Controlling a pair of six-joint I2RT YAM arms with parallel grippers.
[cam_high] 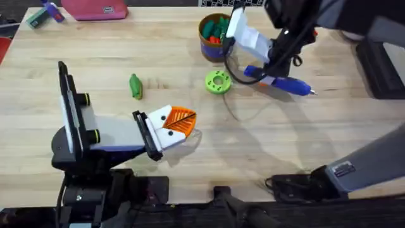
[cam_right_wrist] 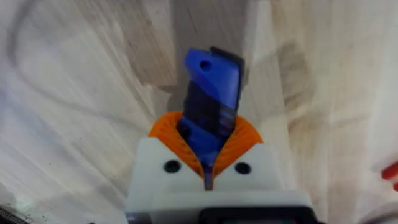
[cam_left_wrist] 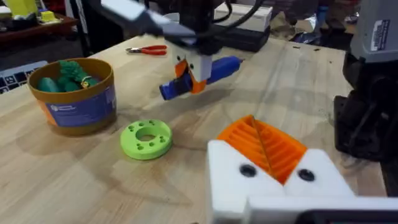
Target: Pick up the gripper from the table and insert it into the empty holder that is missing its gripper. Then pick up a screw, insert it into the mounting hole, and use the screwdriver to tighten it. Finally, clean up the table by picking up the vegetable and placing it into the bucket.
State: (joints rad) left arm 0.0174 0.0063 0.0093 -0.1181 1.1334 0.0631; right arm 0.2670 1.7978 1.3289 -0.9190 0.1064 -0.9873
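The wooden table (cam_high: 266,158) is seen from overhead with both arms in the field. The right gripper (cam_high: 250,68) is placed at the far side of the table, right of centre, and is clenched on the screwdriver (cam_high: 278,82). In the right wrist view the blue body of the tool (cam_right_wrist: 211,99) is seen pinched between the two orange ribbed pads (cam_right_wrist: 245,134), its blunt rear end projecting beyond the fingertips. Overhead, the tool's barrel is seen extending to the right of the gripper, ending in a thin silver bit (cam_high: 311,92); whether it is resting on the wood or is lifted just clear cannot be decided.

The left gripper (cam_high: 183,121) is found near the middle of the table, its orange pads pressed together with nothing between them, as the left wrist view (cam_left_wrist: 264,146) confirms.

The vegetable (cam_high: 135,86), a small dark-green piece, is seen lying on the bare wood to the left of the lime-green disc (cam_high: 218,82), beyond and to the left of the left gripper and well apart from the right gripper. The disc, pierced with holes, is found just left of the right gripper.

The bucket (cam_high: 214,38), blue-sided with an orange-yellow rim, is set behind the disc, near the right gripper; green toy items (cam_left_wrist: 65,76) are held inside it. Red-handled pliers (cam_left_wrist: 146,50) are seen lying farther off in the left wrist view.
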